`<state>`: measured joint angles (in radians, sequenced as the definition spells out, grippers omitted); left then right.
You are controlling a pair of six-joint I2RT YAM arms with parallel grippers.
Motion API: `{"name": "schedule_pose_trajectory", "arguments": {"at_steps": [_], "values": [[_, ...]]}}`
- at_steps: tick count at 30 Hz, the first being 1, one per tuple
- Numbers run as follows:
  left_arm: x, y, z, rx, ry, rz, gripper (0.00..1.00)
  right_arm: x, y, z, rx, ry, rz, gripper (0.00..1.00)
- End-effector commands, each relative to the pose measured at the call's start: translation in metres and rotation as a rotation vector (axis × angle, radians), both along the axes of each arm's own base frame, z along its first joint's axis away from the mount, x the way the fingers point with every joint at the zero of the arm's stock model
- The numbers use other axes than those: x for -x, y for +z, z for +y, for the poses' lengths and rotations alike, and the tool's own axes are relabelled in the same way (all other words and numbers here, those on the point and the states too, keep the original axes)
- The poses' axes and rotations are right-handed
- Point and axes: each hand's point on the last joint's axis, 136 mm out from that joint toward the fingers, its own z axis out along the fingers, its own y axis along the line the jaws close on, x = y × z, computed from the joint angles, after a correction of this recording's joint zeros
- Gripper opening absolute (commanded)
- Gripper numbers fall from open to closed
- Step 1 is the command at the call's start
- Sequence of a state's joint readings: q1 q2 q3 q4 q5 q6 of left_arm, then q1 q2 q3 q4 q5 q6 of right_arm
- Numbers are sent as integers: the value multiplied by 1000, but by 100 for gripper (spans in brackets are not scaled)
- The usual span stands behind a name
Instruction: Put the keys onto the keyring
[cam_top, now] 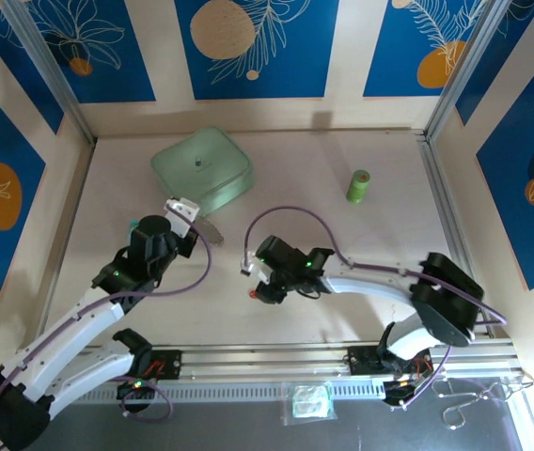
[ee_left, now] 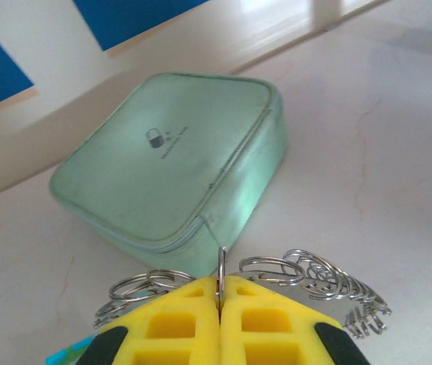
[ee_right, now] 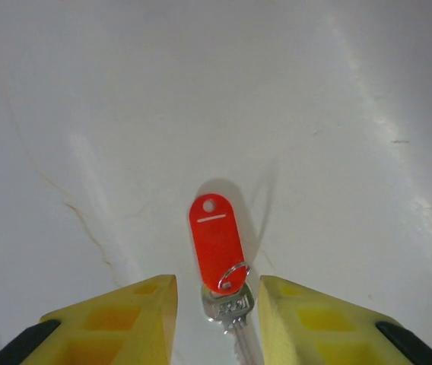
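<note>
The keyring is a chain of silver split rings (ee_left: 330, 277); my left gripper (ee_left: 220, 293) is shut on one upright ring (ee_left: 221, 262) of it, just in front of a pale green case. From above, this gripper (cam_top: 184, 209) sits left of centre with the chain (cam_top: 212, 232) hanging beside it. A silver key (ee_right: 231, 308) with a red tag (ee_right: 216, 239) lies flat on the white table. My right gripper (ee_right: 216, 285) is open, its yellow fingers (ee_right: 136, 315) apart on either side of the key with gaps showing. In the top view the red tag (cam_top: 251, 293) lies under that gripper (cam_top: 265, 285).
The pale green zip case (cam_top: 201, 167) lies at the back left, close ahead of the left gripper. A small green roll (cam_top: 359, 185) stands at the back right. Metal rails run along the table's near edge (cam_top: 342, 357).
</note>
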<state>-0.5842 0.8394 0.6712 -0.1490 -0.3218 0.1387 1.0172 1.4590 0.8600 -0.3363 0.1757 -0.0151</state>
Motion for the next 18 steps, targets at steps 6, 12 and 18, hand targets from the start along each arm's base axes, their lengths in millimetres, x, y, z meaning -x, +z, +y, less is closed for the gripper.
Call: {"name": "schedule_pose_trajectory", "arguments": {"at_steps": [6,12,18], "values": [[-12,7,-13,27,-42,-62,0,13,-1,-22,-4,-515,238,37],[-8,-1,-17,48,-72,-61,0,24,-22,-26,227,-563,275,37],[-5,6,-11,32,-55,-96,0,17,-34,-23,318,-596,259,38]]}}
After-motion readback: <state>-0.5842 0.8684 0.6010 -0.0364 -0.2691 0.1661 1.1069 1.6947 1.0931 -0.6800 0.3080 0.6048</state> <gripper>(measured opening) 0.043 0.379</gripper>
